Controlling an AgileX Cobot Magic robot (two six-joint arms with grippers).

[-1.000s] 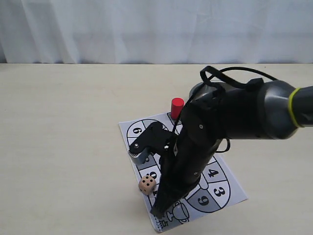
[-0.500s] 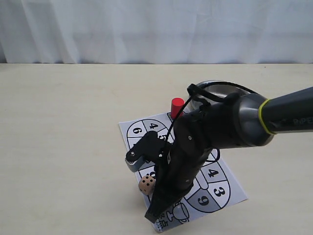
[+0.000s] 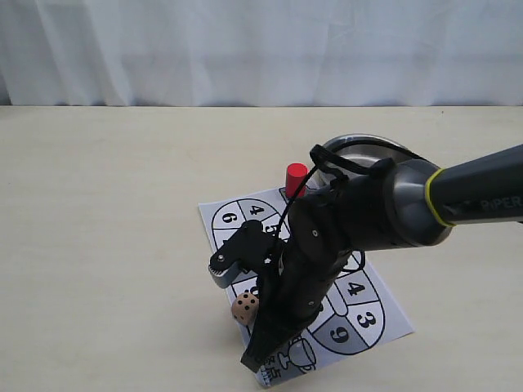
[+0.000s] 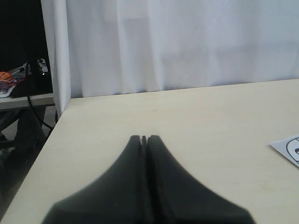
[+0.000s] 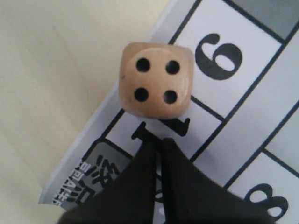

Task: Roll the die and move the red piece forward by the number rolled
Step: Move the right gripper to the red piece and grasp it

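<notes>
— Over the board [image 3: 391,320], what was the right arm [image 3: 384,216] doing?
— It extended from the right side, bent at the wrist, with the last link pitched steeply down and toward the left. Right gripper [image 3: 252,359] pointed at the board's near end, tip low over the printed strip. Couldn't tell if it touched the paper.
— Fingers?
— Pressed together, nothing between them. Wrist camera looked straight down past the tips.
— Die?
— Die [image 3: 244,308] sat on the board's left edge, partly overhanging onto the table [image 3: 106,204], four pips up. It was beside the 9 square, just ahead of the fingertips with a small gap. No contact.
— Red piece?
— Red piece [image 3: 296,180] stood upright at the far end of the board, well apart from the gripper and just left of the forearm. A metal bowl [image 3: 359,147] showed behind the arm.
— Left side?
— Left gripper [image 4: 144,138] was out of the overview. Its own camera showed the fingers shut tight, empty, over bare table near the table's edge. White curtain [image 4: 187,42] behind, and one corner of the board just visible.
</notes>
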